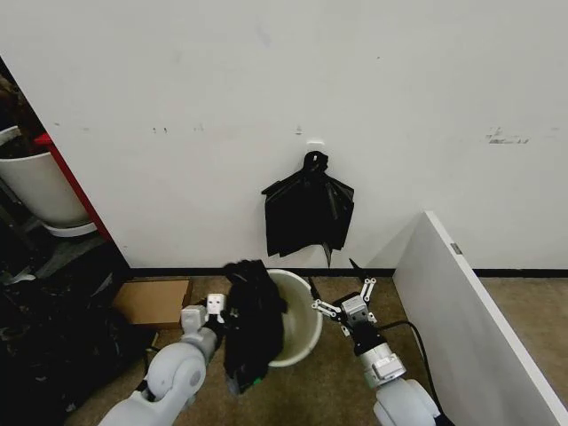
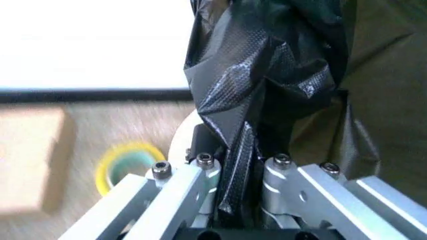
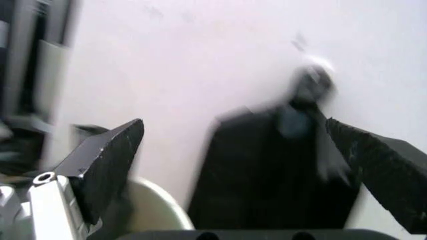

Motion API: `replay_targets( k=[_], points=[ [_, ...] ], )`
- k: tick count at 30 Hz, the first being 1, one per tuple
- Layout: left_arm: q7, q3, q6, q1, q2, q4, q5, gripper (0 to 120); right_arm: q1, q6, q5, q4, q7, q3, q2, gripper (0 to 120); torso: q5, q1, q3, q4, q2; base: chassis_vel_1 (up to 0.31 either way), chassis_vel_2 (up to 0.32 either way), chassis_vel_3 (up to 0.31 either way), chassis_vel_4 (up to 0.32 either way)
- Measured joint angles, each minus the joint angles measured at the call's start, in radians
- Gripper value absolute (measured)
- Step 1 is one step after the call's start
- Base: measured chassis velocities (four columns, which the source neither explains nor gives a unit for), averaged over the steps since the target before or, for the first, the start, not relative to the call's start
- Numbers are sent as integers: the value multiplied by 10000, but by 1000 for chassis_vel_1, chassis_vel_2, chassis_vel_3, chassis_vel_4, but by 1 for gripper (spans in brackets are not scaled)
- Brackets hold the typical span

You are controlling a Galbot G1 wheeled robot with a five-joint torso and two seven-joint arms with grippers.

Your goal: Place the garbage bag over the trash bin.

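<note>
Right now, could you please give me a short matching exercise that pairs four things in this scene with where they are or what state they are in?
Things:
1. garbage bag
2. trash bin
3. bunch of black bags
4. right end effector

Places or states:
A. hanging on the wall
B. open, beside the bin's rim
C. on the floor, rim partly draped
D. pinched in the left end effector

Pairs: 1-D, 2-C, 3-A, 4-B

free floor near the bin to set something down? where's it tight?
Bare floor lies between the trash bin and the white panel, though the open right hand sits there. More bare floor right of the panel. Crowded left: cardboard box, dark clutter, and the left hand shut on the garbage bag at the rim.
</note>
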Motion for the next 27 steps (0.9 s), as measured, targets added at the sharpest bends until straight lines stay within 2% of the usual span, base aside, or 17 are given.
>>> replay_targets(
  k=[2, 4, 5, 6, 9, 16, 27],
  points=[
    [109, -2, -434, 180, -29, -12, 617, 5, -60, 462, -623, 96, -330, -99, -26, 100, -1, 0, 0, -2, 0, 0, 0, 0, 0],
    [188, 25, -676, 314, -80, -30, 1083, 5, -63, 790, -2063, 109, -333, -216, -50, 100, 1, 0, 0, -1, 0, 0, 0, 0, 0],
    [233, 71, -734, 366, -108, -40, 1281, 5, -15, 866, -2929, 105, -253, -281, -95, 100, 1, 0, 0, -1, 0, 0, 0, 0, 0],
    [233, 71, -734, 366, -108, -40, 1281, 5, -15, 866, -2929, 105, -253, -281, -95, 100, 1, 0, 0, -1, 0, 0, 0, 0, 0],
    [380, 252, -842, 408, -226, 9, 1756, 5, 250, 707, -4405, 93, -170, -541, -357, 100, 1, 0, 0, -2, 0, 0, 0, 0, 0],
    [755, 666, -1277, 279, -582, 479, 2472, 5, 998, -726, -4660, 107, 36, -1831, -829, 100, 1, 0, 0, -2, 0, 0, 0, 0, 0],
    [1045, 1016, -1726, 150, -752, 902, 3342, 5, 2256, -1384, -5742, -603, 357, -2732, -663, 100, 1, 0, 2, -1, -1, 0, 0, 0, 0]
  ],
)
